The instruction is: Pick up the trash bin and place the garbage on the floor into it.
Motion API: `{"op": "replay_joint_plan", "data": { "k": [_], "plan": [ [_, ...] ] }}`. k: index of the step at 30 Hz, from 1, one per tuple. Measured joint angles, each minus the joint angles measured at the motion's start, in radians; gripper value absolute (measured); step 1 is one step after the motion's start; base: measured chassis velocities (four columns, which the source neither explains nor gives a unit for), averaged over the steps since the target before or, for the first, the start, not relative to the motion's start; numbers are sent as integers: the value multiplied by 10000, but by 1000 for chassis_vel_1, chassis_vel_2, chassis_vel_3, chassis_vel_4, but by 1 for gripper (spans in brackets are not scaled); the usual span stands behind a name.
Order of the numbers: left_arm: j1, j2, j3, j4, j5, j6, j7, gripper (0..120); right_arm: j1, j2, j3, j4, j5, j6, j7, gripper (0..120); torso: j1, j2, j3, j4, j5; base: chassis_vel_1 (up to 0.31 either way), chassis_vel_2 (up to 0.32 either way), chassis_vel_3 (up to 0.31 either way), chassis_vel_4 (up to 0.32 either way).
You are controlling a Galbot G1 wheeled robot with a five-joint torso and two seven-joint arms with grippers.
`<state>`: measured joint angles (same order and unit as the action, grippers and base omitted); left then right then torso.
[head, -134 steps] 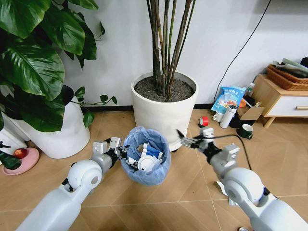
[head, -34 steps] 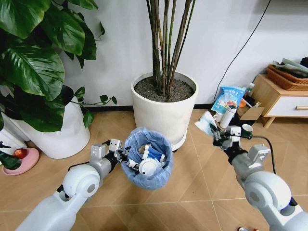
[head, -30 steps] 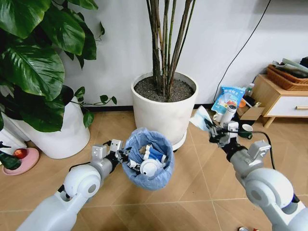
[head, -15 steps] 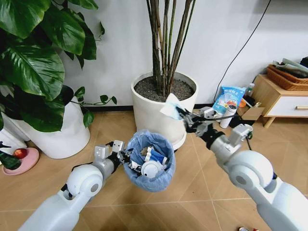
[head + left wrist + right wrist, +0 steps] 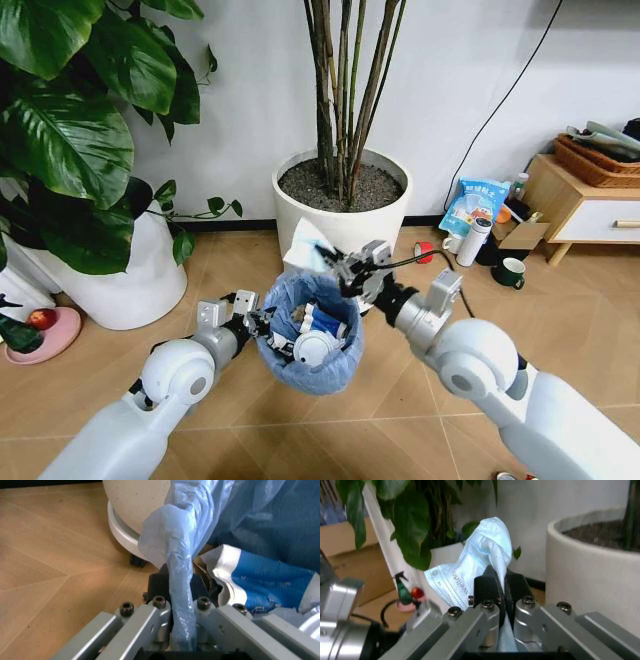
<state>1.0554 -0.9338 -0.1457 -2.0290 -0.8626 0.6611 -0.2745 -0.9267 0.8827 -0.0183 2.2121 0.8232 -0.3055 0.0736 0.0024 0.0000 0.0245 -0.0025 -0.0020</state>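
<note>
The left gripper [image 5: 262, 325] is clamped on the rim of the trash bin [image 5: 310, 335], pinching the bunched light-blue liner [image 5: 177, 588] between its jaws, which keeps the bin lifted off the floor and its mouth facing up. The right gripper [image 5: 335, 265] grips a pale-blue face mask [image 5: 303, 245], printed text visible on it in the right wrist view, just over the bin's rim at about eleven o'clock, apparently placed for a drop. Crushed blue-white packaging [image 5: 318, 318] and a white disc [image 5: 310, 347] already lie inside.
</note>
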Motion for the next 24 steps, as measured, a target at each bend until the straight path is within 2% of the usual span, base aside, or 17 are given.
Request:
{"op": "replay_joint_plan", "data": {
  "k": [9, 10, 11, 12, 15, 16, 18, 19, 22, 24],
  "plan": [
    [-46, 2, -10, 25, 0, -7, 34, 0, -306, -95, -183, -425, -626, 9, -85, 0, 0, 0, 0, -1, 1, 0, 0, 0, 0],
    [-46, -4, -23, 20, 0, -12, 40, 0, -365, -89, -334, -569, -878, 11, -116, 11, 0, 0, 0, -1, 1, 0, 0, 0, 0],
    [-46, -3, -25, 12, 0, -12, 41, 0, -365, -75, -387, -601, -933, 2, -92, 16, 0, 0, 0, -1, 1, 0, 0, 0, 0],
    [-46, -3, -25, 12, 0, -12, 41, 0, -365, -75, -387, -601, -933, 2, -92, 16, 0, 0, 0, -1, 1, 0, 0, 0, 0],
    [-46, 54, -58, -61, -19, -13, 43, 0, -359, -36, -444, -721, -1157, -1, 6, 29, 0, 0, 0, -1, 1, 0, 0, 0, 0],
    [-46, 54, -58, -61, -19, -13, 43, 0, -359, -36, -444, -721, -1157, -1, 6, 29, 0, 0, 0, -1, 1, 0, 0, 0, 0],
    [-44, 105, -91, -102, -28, -15, 45, 0, -384, -34, -427, -732, -1173, -9, 65, 41, 0, 0, 0, 0, 1, 0, 0, 0, 0],
    [-44, 105, -91, -102, -28, -15, 45, 0, -384, -34, -427, -732, -1173, -9, 65, 41, 0, 0, 0, 0, 1, 0, 0, 0, 0],
    [-20, 123, -105, -152, -36, -17, 46, 0, -486, -34, -341, -743, -1194, -14, 114, 55, 0, 0, 0, 0, 1, 0, 0, 0, 0],
    [-14, 123, -106, -160, -36, -18, 47, 0, -513, -30, -308, -740, -1196, -15, 140, 59, 0, 0, 0, -1, 0, 0, 0, 0, 0]
  ]
}}
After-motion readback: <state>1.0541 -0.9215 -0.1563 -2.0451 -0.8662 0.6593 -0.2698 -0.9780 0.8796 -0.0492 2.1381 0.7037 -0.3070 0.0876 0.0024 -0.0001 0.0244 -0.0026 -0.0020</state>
